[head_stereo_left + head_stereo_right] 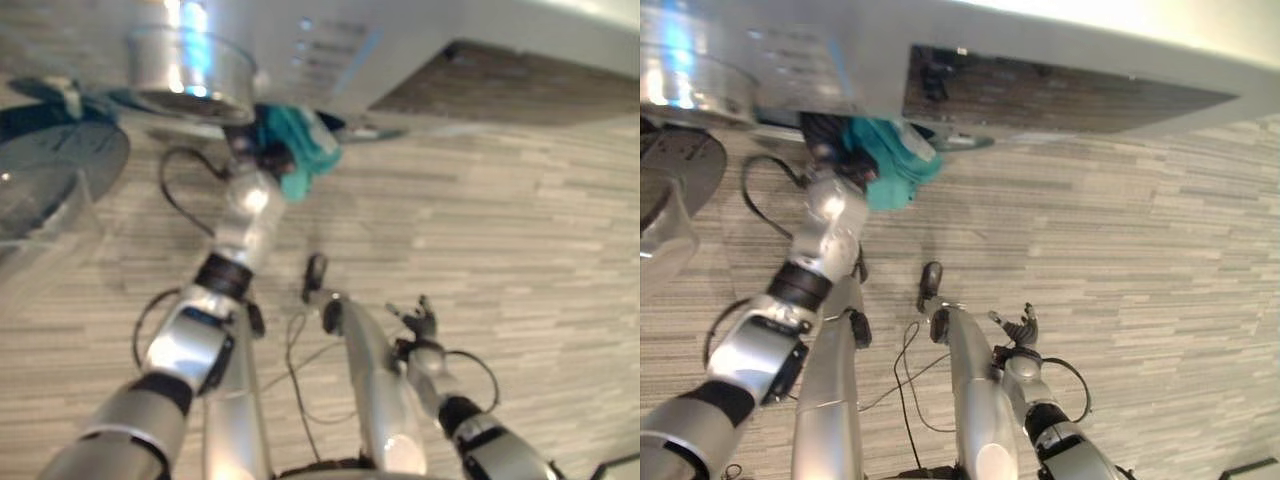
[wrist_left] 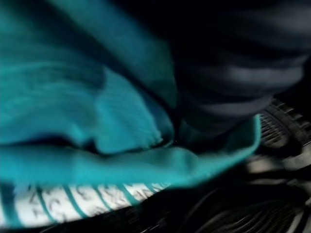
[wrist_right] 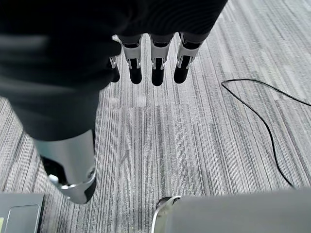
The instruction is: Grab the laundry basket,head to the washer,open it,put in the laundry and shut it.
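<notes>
My left arm reaches up to the white washer point(image 1: 330, 50), and my left hand point(image 1: 262, 140) is at the rim of its round opening point(image 1: 190, 65). A teal cloth point(image 1: 303, 150) bunches round that hand and hangs from it in front of the opening. Seen from the left wrist, the teal cloth point(image 2: 97, 121) covers the fingers, with a white patterned fabric point(image 2: 73, 201) beneath it. The washer's round glass door point(image 1: 50, 175) stands swung open at the left. My right hand point(image 1: 1017, 328) hangs low over the floor with fingers point(image 3: 153, 65) straight and nothing in it.
Grey striped carpet point(image 1: 1140, 260) spreads out in front of the washer. A dark recessed panel point(image 1: 1040, 100) runs along the washer's front.
</notes>
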Motion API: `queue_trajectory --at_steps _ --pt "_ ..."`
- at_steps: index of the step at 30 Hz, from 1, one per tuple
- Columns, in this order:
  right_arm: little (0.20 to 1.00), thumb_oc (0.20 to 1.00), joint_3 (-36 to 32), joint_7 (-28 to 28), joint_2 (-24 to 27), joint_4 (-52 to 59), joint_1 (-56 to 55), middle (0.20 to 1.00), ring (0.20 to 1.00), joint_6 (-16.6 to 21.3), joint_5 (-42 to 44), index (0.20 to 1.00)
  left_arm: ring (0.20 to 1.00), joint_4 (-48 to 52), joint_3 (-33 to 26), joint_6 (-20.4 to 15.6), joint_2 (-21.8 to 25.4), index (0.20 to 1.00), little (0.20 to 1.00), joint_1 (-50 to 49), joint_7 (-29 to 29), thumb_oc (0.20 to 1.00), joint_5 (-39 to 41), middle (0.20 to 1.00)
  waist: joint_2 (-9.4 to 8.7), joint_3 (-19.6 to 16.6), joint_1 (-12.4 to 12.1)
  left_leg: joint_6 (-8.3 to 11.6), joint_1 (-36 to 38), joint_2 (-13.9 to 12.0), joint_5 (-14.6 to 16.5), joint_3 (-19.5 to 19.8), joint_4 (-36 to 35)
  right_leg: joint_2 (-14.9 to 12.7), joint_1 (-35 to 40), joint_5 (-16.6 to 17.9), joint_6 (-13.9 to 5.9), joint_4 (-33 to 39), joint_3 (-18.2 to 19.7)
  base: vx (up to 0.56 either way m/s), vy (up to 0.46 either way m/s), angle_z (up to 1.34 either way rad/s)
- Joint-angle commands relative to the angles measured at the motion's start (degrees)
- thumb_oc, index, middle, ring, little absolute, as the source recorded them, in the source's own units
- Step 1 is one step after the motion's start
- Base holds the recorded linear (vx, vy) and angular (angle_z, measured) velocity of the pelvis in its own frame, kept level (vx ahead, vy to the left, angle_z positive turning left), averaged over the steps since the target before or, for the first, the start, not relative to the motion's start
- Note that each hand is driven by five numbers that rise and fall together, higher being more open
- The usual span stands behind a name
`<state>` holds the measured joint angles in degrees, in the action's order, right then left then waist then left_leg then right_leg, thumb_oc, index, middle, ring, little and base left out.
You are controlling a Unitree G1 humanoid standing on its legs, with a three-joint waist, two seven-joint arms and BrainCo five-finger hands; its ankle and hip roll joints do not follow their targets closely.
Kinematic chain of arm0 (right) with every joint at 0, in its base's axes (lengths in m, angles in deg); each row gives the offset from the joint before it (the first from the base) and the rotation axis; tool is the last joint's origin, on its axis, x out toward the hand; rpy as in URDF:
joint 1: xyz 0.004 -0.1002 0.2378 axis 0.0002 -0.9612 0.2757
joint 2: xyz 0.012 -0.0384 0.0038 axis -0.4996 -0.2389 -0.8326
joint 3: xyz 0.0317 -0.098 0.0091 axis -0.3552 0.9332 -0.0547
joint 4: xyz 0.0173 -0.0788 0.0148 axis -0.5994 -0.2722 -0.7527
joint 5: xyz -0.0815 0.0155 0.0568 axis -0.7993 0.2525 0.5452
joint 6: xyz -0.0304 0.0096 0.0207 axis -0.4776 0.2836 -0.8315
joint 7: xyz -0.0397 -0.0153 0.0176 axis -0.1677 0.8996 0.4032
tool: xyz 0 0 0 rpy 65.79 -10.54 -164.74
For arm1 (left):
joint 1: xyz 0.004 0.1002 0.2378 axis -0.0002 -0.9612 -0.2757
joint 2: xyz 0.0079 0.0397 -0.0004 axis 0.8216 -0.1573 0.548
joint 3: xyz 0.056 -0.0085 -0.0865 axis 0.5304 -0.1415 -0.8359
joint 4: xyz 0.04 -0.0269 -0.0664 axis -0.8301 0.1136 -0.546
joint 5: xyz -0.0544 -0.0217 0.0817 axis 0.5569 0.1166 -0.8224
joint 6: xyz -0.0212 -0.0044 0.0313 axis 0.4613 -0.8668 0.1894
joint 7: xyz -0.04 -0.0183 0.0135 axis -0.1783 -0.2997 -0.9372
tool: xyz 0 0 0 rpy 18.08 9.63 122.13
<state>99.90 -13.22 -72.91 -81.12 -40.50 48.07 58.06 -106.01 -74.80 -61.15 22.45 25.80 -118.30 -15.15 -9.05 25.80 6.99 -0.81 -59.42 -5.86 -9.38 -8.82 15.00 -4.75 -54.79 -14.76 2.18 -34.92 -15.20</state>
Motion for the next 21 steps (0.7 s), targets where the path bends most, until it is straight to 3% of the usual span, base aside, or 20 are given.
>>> queue_trajectory --at_steps 1,5,7,11,16,21 --pt "1.000 1.000 0.67 0.72 2.50 2.36 -4.97 1.000 1.000 0.65 -2.39 1.000 0.200 4.25 -2.45 -7.10 0.07 0.200 0.200 -0.36 -2.60 0.200 -1.83 0.200 1.52 -5.32 -0.76 1.89 -5.49 -0.37 2.75 2.20 0.79 3.20 6.02 -2.51 -0.13 5.36 -0.71 0.02 0.004 -0.03" --pt "1.000 1.000 0.36 1.42 2.85 3.51 -5.31 1.000 1.000 0.73 -3.02 1.000 0.200 8.67 -5.48 -8.18 0.75 0.200 0.200 -1.41 -4.95 0.200 -4.46 0.200 1.21 -5.90 -0.52 1.87 -6.41 -0.41 3.04 2.19 0.88 3.13 5.65 -2.15 -0.62 6.00 -0.76 0.00 0.000 0.00" --pt "1.000 1.000 0.21 1.88 2.84 4.63 -5.68 1.000 1.000 0.89 -3.31 1.000 0.200 14.25 -7.93 -8.04 0.42 0.200 0.200 -4.82 -8.07 0.200 -9.63 0.200 0.83 -5.87 -0.91 1.80 -6.49 -0.08 3.41 2.17 0.73 3.23 5.97 -1.85 -0.93 7.07 -0.80 0.04 -0.006 0.02" --pt "1.000 1.000 0.41 2.11 3.69 7.01 -5.73 1.000 1.000 0.96 -3.37 1.000 0.200 14.18 -8.75 -6.75 -0.27 0.200 0.200 -6.86 -10.51 0.200 -13.26 0.200 0.22 -5.66 -1.03 1.64 -6.22 -0.09 3.63 1.90 0.27 3.23 6.13 -1.54 -1.05 7.80 -0.73 0.01 -0.002 0.00" --pt "1.000 1.000 2.22 2.41 6.41 10.68 -5.10 1.000 1.000 0.26 -5.55 1.000 0.200 10.87 -6.33 -7.33 1.34 0.200 0.200 0.89 -9.42 0.200 -9.41 0.200 -0.41 -5.57 0.16 1.61 -6.29 -0.06 3.51 1.74 -0.63 3.57 5.81 -1.15 -0.93 8.94 -0.49 0.00 -0.001 -0.02" --pt "1.000 1.000 2.44 2.44 8.49 12.56 -4.56 1.000 1.000 -0.40 -6.16 1.000 0.200 6.10 -2.69 -8.34 -1.76 0.200 0.200 10.99 -7.07 0.200 -3.39 0.200 -0.56 -6.10 2.08 1.56 -6.62 0.09 3.28 1.64 -1.62 3.94 5.22 -0.76 -0.98 9.87 -0.10 0.01 0.011 -0.02"
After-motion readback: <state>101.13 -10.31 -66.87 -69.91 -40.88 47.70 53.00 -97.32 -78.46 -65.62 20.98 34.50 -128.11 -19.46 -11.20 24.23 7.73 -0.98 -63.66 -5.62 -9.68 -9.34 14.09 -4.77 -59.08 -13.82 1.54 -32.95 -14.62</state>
